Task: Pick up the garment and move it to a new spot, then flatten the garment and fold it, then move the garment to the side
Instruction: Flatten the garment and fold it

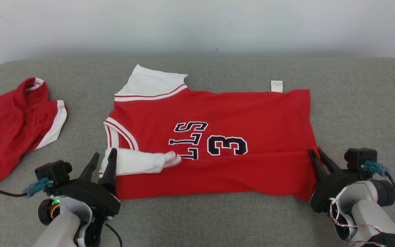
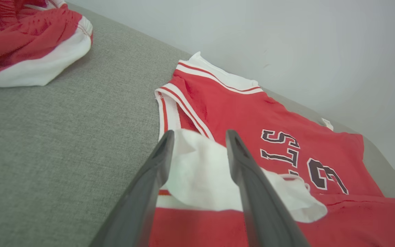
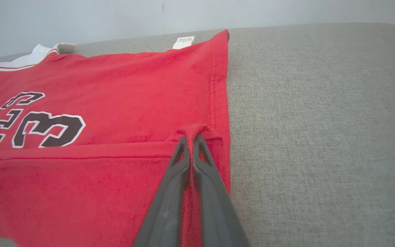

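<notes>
**Desk:** As you look down now, where is the jersey (image 1: 218, 113)?

**Operator:** I see it spread across the middle of the grey table (image 1: 355, 103), number up, with its near edge folded over the front.

**Desk:** And the end effectors?

**Operator:** My right end effector (image 1: 315, 151) is clamped on the jersey's right edge. My left end effector (image 1: 105, 152) has its fingers apart around the white flap (image 1: 139, 163). A second red garment (image 1: 9, 127) lies far left.

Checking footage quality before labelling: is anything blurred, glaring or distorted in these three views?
Head view: soft, even light, jersey lettering sharp, no glare. Left wrist view: left fingers blurred up close, scene tilted. Right wrist view: right fingers slightly soft, jersey weave crisp.
</notes>
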